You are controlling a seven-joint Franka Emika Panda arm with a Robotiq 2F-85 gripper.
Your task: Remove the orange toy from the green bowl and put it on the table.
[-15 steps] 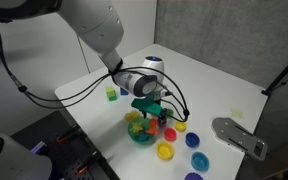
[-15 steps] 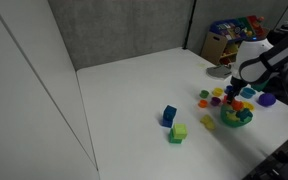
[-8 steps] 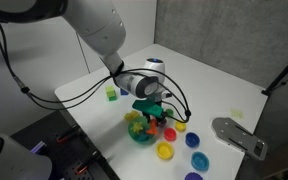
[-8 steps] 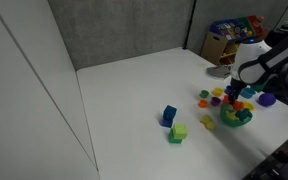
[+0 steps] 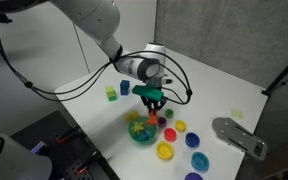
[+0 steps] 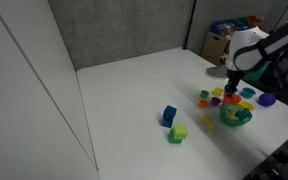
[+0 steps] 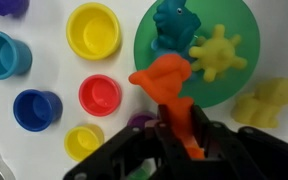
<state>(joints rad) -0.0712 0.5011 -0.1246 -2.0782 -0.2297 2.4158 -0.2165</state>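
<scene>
In the wrist view my gripper (image 7: 181, 115) is shut on the orange toy (image 7: 164, 82), whose upper part sticks out past the fingertips. The toy hangs over the near rim of the green bowl (image 7: 242, 18), lifted clear of it. A teal toy (image 7: 171, 25) and a yellow spiky toy (image 7: 219, 52) lie inside the bowl. In both exterior views the gripper (image 5: 152, 102) (image 6: 230, 90) is just above the bowl (image 5: 139, 133) (image 6: 236, 118) on the white table (image 5: 214, 100).
Small cups stand beside the bowl: yellow (image 7: 94, 28), light blue (image 7: 4, 55), dark blue (image 7: 36, 108), red (image 7: 99, 95). A pale yellow toy (image 7: 266, 100) lies on the table. A blue cube (image 6: 169, 115) and green cube (image 6: 178, 132) sit apart. A grey fixture (image 5: 239, 136) is at the table edge.
The jaws closed on the orange toy inside the bowl, and the gripper has risen with it, away from the bowl's contents.
</scene>
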